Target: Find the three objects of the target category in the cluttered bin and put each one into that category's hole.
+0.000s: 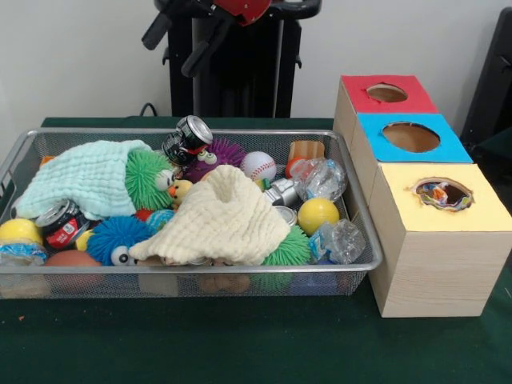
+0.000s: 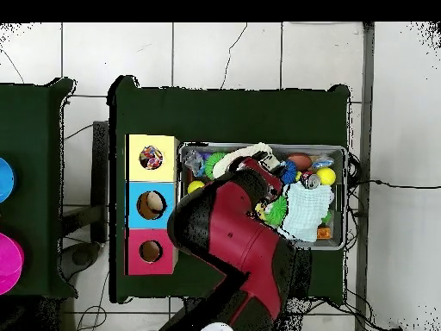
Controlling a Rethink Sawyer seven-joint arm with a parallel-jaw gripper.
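Wire bin on the green table, heaped with clutter: a mint cloth at the left end, a cream cloth in the middle, spiky green, blue and purple toys among them. Black-and-red can tilted against the far rim, a second can half under the mint cloth. Baseball near the far wall, yellow ball beside crumpled clear plastic. Just right of the bin, three boxes in a row, each with a round hole on top: red farthest, blue in the middle, yellow nearest, something colourful showing inside the yellow one. Red arm over the bin's middle in the overhead view; claw not made out in either view, so width impossible to tell.
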